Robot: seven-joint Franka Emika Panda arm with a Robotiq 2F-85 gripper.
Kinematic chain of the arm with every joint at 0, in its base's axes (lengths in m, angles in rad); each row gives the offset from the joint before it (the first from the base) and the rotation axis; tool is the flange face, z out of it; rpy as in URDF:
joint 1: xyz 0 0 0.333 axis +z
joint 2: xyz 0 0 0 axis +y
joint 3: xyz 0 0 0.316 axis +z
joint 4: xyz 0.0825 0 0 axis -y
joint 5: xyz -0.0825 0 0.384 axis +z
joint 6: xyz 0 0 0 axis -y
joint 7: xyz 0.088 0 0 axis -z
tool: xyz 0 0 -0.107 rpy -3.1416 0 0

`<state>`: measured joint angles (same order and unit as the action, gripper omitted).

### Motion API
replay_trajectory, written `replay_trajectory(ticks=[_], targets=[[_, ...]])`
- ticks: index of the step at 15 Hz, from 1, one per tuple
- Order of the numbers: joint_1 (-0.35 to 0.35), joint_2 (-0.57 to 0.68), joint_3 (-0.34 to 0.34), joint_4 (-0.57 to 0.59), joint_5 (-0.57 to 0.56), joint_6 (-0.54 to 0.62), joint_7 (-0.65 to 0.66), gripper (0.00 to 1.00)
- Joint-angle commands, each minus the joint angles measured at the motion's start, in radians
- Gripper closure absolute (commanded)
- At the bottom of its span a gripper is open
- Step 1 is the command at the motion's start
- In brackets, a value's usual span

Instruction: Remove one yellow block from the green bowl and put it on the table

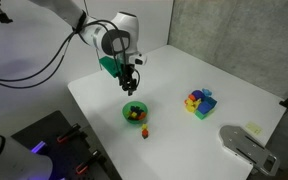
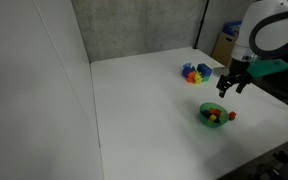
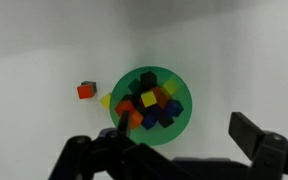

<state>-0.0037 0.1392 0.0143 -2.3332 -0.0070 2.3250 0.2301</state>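
Tool (image 1: 131,88) with jaws apart and empty hovers above the green bowl (image 3: 149,73) on the white counter (image 1: 184,70). Inside the bowl, the yellow block (image 3: 149,100) lies among other coloured blocks (image 3: 166,116). A red block (image 3: 86,91) sits just outside the rim.

- the arm (image 1: 69,15) wears smooth, rounded white shells, seen in both exterior views.
- the wrist joint (image 1: 114,40) is a fat white drum with a dark grey ring on its face.
- a teal-green block (image 1: 107,65) is mounted beside the wrist.
- the gripper (image 1: 131,88) is matt black and blocky.
- its fingers (image 3: 94,155) are black, with angular, stepped outlines in the wrist view.
- thin black cables (image 1: 46,66) loop beside the arm.
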Motion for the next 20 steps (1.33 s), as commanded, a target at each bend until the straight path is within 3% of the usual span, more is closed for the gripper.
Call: replay_trajectory(ticks=[1,9,20], targets=[[0.006,0.072,-0.025,0.05,-0.019,0.039,0.015,0.0],[0.008,0.091,-0.033,0.048,0.011,0.05,-0.002,0.0],[-0.017,0.178,-0.02,-0.037,0.014,0.299,-0.227,0.0]])
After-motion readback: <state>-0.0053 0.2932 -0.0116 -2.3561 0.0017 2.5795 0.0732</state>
